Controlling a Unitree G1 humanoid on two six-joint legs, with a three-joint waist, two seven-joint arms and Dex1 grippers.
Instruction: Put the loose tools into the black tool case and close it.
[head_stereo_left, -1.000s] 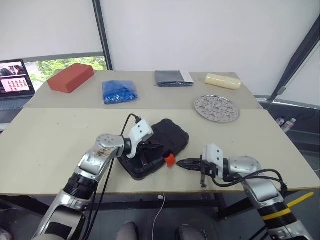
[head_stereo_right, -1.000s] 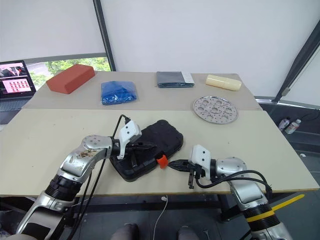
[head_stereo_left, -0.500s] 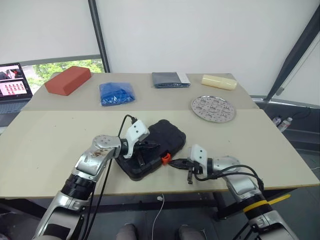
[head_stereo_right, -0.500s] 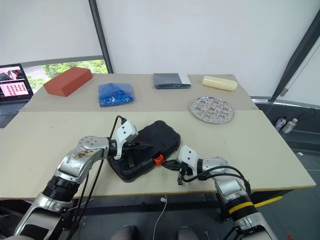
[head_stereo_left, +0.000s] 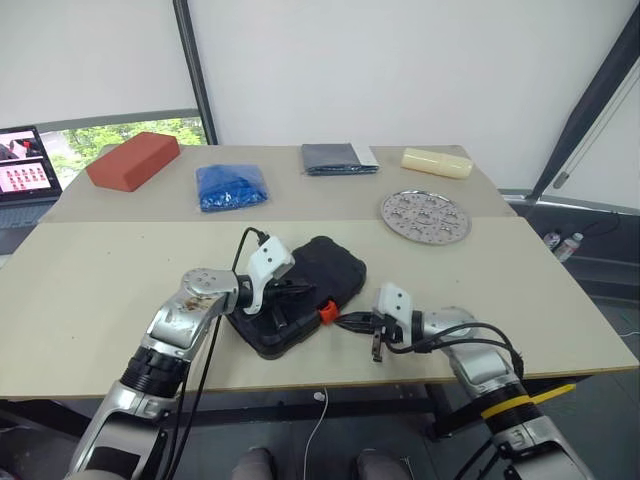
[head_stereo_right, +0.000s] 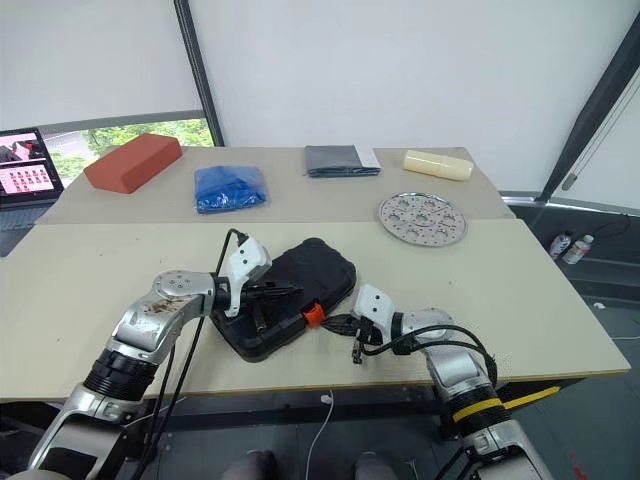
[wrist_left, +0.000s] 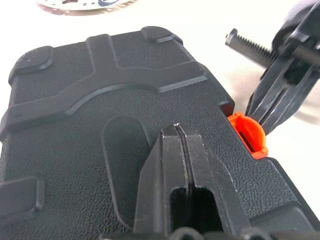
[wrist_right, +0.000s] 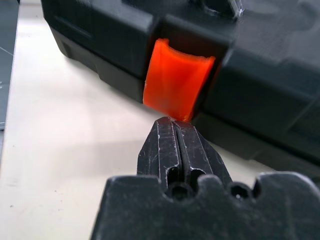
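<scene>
Black moulded plastic tool case (head_stereo_left: 300, 297) lid down; both grippers pinched empty: left gripper (wrist_left: 177, 131) on lid, right gripper (wrist_right: 175, 125) at its orange latch (wrist_right: 179, 80)

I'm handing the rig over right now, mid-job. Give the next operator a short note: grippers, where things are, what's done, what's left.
Left gripper: shut, empty, pressing down on the lid of the black tool case.
Right gripper: shut, empty, its tip at the lower edge of the orange latch.
Case lies near the table's front edge, lid down.
Done: no loose tools on the table, lid lowered.
Left: the latch stands out from the case and looks unfastened; press it home while holding the lid.
</scene>
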